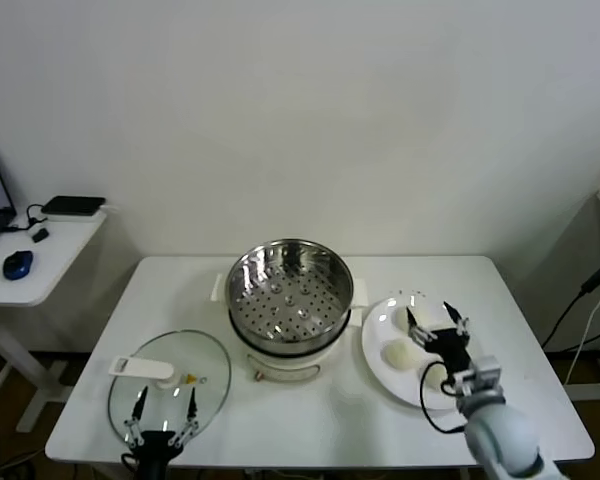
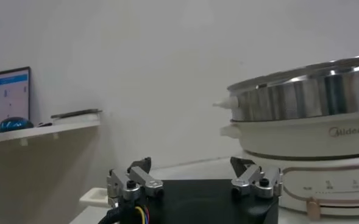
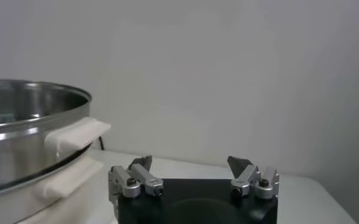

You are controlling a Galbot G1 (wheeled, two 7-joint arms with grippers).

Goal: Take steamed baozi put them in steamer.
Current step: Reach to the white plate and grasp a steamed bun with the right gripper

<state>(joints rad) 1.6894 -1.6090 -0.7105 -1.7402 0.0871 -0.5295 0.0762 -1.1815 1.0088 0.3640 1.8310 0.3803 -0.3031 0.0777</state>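
- black-and-silver right gripper (image 1: 435, 322) hangs over the white plate (image 1: 372, 345), jaws spread wide with nothing between them. it sits right above the baozi, which look like they're all on that plate.
- i can make out one steamed baozi (image 1: 396, 354) clearly, plus pale lumps under and beside the gripper; how many there are in total i can't tell since the arm covers part of the plate.
- the steamer (image 1: 290, 290) sits just beside the plate, toward the middle of the white table (image 1: 460, 280). its perforated steel basket has no buns in it, so my read is nothing is done yet and every bun is left to move. looks like the first pick is only being lined up.
- left gripper (image 1: 163, 411) is parked near the table's front edge over the glass lid (image 1: 170, 385), fingers apart, holding nothing.
- view differences: only the head view shows the plate, the buns and the inside of the basket.
- the right wrist view just gives the right gripper's open fingers (image 3: 144, 178) and the steamer's side wall and white handle, no baozi at all.
- the left wrist view shows the pot base from the side and a desk with a laptop (image 2: 7, 98) behind.
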